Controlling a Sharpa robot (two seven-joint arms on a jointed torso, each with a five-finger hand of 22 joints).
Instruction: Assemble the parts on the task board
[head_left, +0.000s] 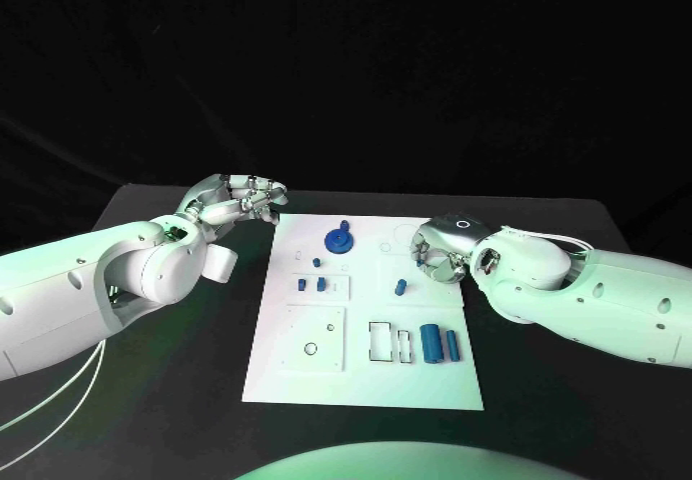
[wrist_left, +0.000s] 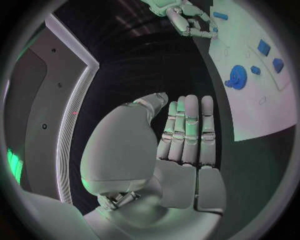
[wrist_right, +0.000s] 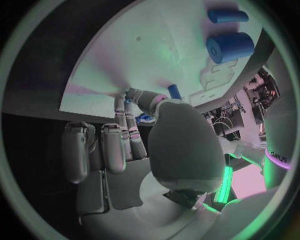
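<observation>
The white task board (head_left: 368, 375) lies mid-table. On it are a blue wheel (head_left: 339, 240), small blue blocks (head_left: 300, 285), a short blue peg (head_left: 400, 288) and two blue cylinders (head_left: 433, 345). My left hand (head_left: 238, 200) hovers off the board's far left corner; in the left wrist view its fingers (wrist_left: 190, 130) lie straight and hold nothing. My right hand (head_left: 437, 252) is at the board's right edge with fingertips (wrist_right: 128, 102) down on the plate. The peg (wrist_right: 174, 91) stands just beside its thumb. Whether anything is pinched there is hidden.
Black table (head_left: 159, 410) surrounds the board on all sides. White frames and cut-outs (head_left: 382, 340) sit in the board's near half. Loose white cables (head_left: 58, 395) trail under my left arm at the near left.
</observation>
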